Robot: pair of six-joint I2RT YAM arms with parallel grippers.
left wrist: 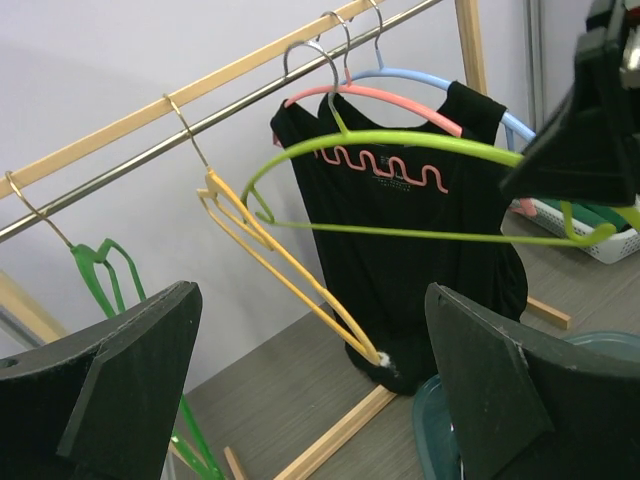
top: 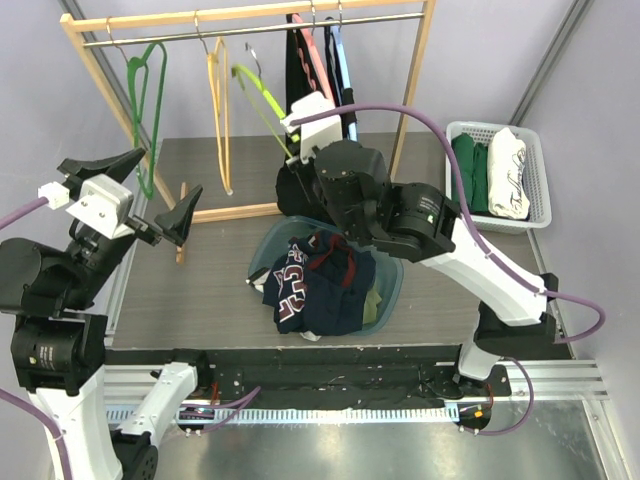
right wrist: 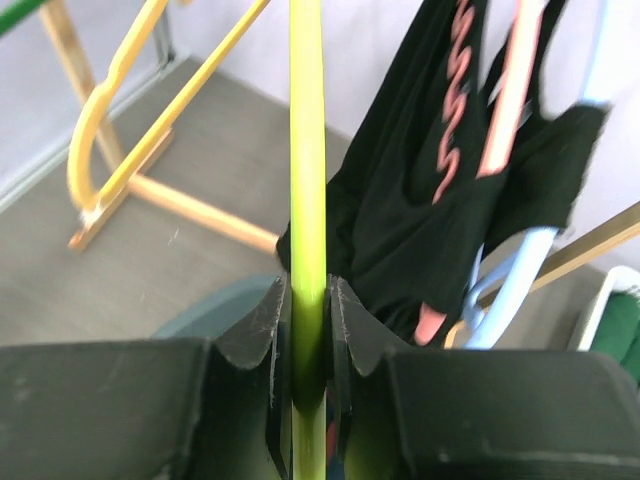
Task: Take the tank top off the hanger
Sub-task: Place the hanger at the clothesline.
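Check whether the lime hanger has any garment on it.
No, the lime hanger is bare; the black tank top hangs behind it.

I see L hand open, near left; R hand on lime hanger; black tank top hangs on far rail.

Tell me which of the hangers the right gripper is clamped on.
The lime-green hanger: the right gripper is shut on its bar. The yellow hanger, dark green hanger, pink hanger and blue hanger hang ungripped.
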